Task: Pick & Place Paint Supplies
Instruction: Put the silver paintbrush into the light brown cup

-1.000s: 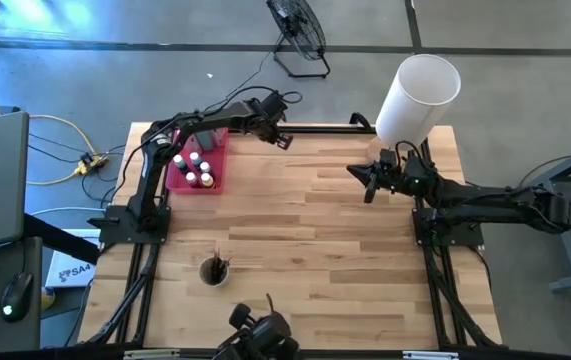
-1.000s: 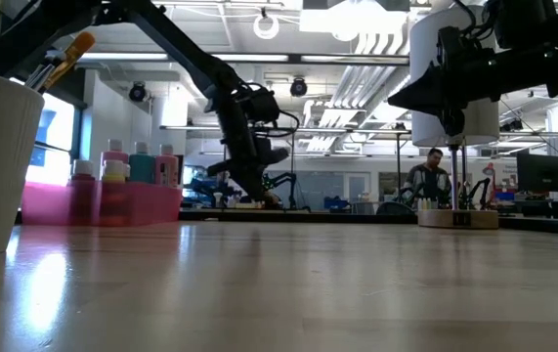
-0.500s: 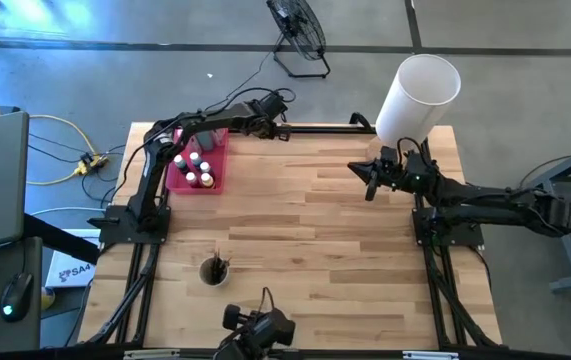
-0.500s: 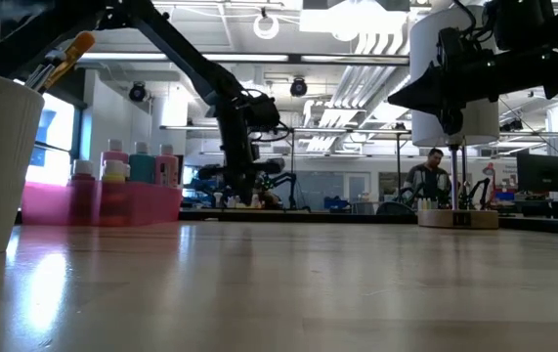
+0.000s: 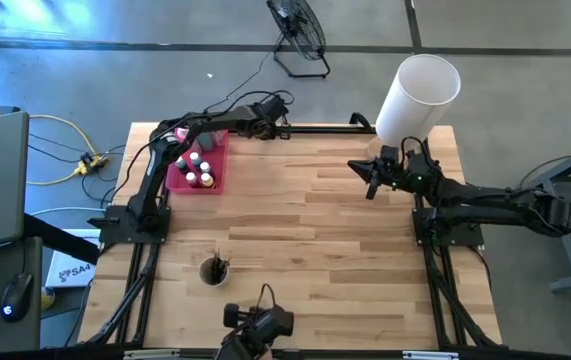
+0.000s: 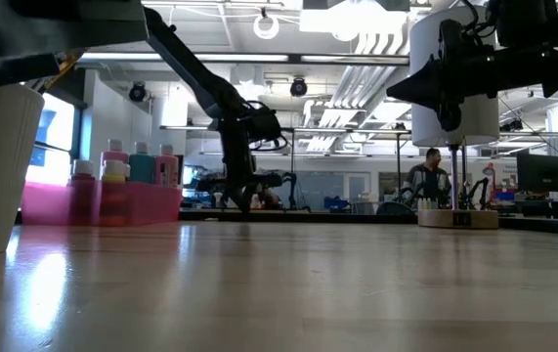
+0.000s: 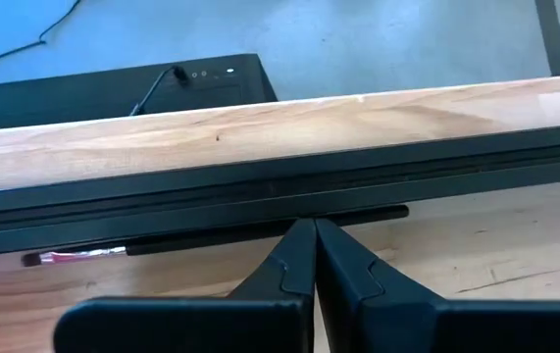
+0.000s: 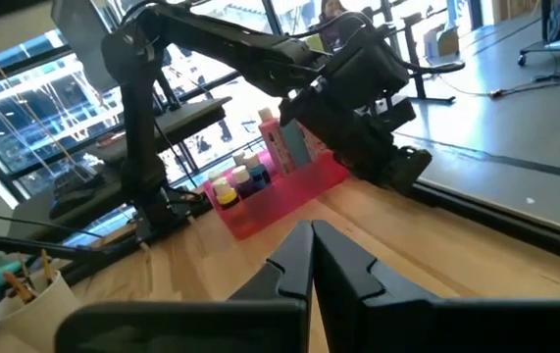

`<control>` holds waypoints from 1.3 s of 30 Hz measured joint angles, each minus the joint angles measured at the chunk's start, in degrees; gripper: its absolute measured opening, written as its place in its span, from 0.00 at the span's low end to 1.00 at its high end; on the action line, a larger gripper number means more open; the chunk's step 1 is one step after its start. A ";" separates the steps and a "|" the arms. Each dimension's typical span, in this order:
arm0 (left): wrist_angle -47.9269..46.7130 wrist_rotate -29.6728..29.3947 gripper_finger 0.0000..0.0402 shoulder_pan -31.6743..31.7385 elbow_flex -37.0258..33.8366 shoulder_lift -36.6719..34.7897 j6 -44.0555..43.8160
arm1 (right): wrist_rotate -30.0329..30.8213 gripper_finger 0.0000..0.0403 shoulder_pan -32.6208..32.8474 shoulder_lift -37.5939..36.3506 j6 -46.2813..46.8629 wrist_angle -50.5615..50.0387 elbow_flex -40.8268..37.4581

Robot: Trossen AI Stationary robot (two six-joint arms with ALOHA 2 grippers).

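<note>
Overhead, pale wood table [image 5: 295, 220] on grey floor; both tools pressed together, empty.

Bright, even overhead light — glare on the table [image 6: 288, 284], blurred foreground.

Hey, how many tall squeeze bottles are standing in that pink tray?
3, side by side in the pink rectangular plastic tray: a pink squeeze bottle, a teal squeeze bottle in the middle, and a second pink squeeze bottle. The left arm overhead could hide more.
</note>
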 joint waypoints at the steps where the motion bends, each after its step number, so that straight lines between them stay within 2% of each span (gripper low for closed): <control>1: 0.00 -0.21 0.00 0.00 0.00 0.00 -0.01 | -0.19 0.00 0.00 0.00 0.21 0.04 0.00; 9: -0.08 -1.21 0.00 0.35 0.00 0.49 0.01 | -0.62 0.00 0.00 0.00 0.40 0.41 0.00; 14: -0.48 0.43 0.00 1.11 0.04 0.92 0.03 | -0.62 0.00 0.00 0.00 0.18 0.84 0.00; 18: -0.32 -1.34 0.00 1.08 0.04 1.11 -0.11 | -0.65 0.00 0.00 0.00 0.05 1.84 0.02; 25: -3.18 4.98 0.00 1.11 0.14 1.10 1.53 | -0.65 0.00 0.00 0.00 0.02 3.00 0.02; 31: -7.11 5.97 0.00 -0.39 0.20 0.57 3.59 | -0.66 0.00 0.00 -0.02 0.01 3.21 0.02; 35: -8.20 9.75 0.00 -0.38 -0.11 -1.10 5.92 | -0.85 0.00 0.00 -0.02 0.13 3.51 0.02; 39: -7.81 7.48 0.00 -0.50 -0.01 -3.98 9.65 | -0.86 0.00 0.00 -0.02 0.30 3.54 0.02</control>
